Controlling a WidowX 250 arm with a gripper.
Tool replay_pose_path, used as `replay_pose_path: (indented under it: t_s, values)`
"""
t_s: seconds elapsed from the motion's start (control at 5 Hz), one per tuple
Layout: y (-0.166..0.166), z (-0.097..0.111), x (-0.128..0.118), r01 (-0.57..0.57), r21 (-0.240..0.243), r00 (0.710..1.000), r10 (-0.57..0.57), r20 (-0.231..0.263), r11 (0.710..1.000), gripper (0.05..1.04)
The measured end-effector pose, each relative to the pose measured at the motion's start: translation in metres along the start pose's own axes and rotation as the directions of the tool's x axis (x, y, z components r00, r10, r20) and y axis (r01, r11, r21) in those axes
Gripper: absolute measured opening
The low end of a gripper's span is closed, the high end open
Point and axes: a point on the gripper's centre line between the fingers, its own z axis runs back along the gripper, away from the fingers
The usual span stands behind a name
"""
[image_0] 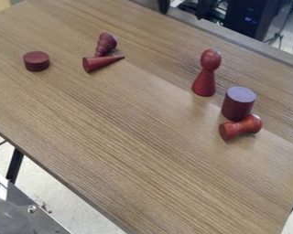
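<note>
Behind the waisted piece (241, 127), the cylinder (238, 105) hides partly; jaws' state I cannot tell.

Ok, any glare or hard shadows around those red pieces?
Camera view: pale sheen on the tabletop beside the pawn-shaped piece; whitish-blue reflection across the top of the upright cylinder; shadows around the pieces look faint, none hard-edged.
</note>
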Motion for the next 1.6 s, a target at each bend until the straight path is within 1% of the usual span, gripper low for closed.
replay_pose_path:
  t_s: [0.2, 0.4, 0.6, 0.8, 1.0, 1.2, 1.4, 1.6]
  values:
    - [0.001, -0.019, -0.005, 0.001, 0.010, 0.999, 0.000, -0.051, 1.000, 0.999]
    - [0.020, -0.030, -0.012, -0.043, 0.009, 0.997, 0.044, -0.062, 0.999, 0.999]
    - [0.054, -0.020, -0.015, -0.143, 0.006, 0.989, 0.143, -0.024, 0.990, 0.999]
    - [0.058, -0.017, -0.015, -0.181, -0.002, 0.983, 0.181, -0.011, 0.984, 0.999]
    - [0.064, -0.017, -0.018, -0.226, 0.040, 0.974, 0.227, -0.022, 0.973, 0.999]
    - [0.076, 0.000, -0.024, -0.373, 0.146, 0.922, 0.384, -0.049, 0.916, 0.999]
    - [0.088, -0.004, -0.027, -0.414, 0.180, 0.899, 0.432, -0.071, 0.892, 0.999]
    - [0.102, -0.013, -0.028, -0.444, 0.153, 0.886, 0.458, -0.073, 0.883, 0.999]
